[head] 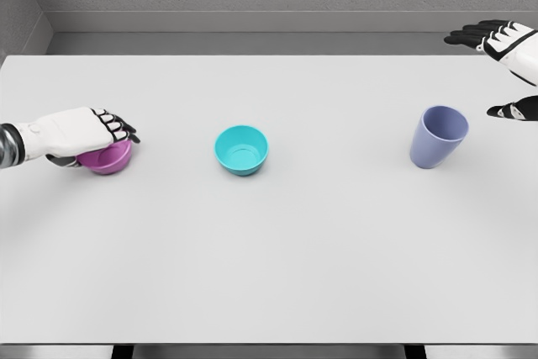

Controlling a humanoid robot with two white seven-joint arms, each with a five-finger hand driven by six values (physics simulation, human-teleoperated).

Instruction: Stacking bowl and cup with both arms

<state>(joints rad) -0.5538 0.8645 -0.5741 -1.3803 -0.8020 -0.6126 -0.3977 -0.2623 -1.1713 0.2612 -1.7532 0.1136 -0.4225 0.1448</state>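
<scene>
**Bowl and cup: left hand on the purple bowl, right hand open beside the cup**

The teal bowl (241,150) serves as the landmark; it stands upright and empty near the middle of the white surface (277,258). A purple bowl (109,157) sits well to its left. A lavender cup (437,136) sits well to its right, mouth up and leaning slightly.

Left hand (88,134): it lies over the top of the purple bowl with the fingers curled down across the rim. Contact appears made. Whether the bowl is firmly gripped cannot be confirmed, as the hand hides the far side.

Right hand (508,69): it hovers just right of the cup, apart from it. The fingers (471,36) are spread above and the thumb (513,110) is below. It holds nothing.

Step in hand, as judged: secure the purple bowl and bring the right hand onto the cup.

Procedure notes:
- Verify the finger wrap on the rim before lifting, and keep the bowl level.
- Move the right hand leftward until the cup wall lies between fingers and thumb. Close around mid-height, since a push near the rim may tip the cup.
- Carry each item towards the teal bowl one at a time to avoid arm collision.

Count: two bowls, one cup, two hands.
</scene>
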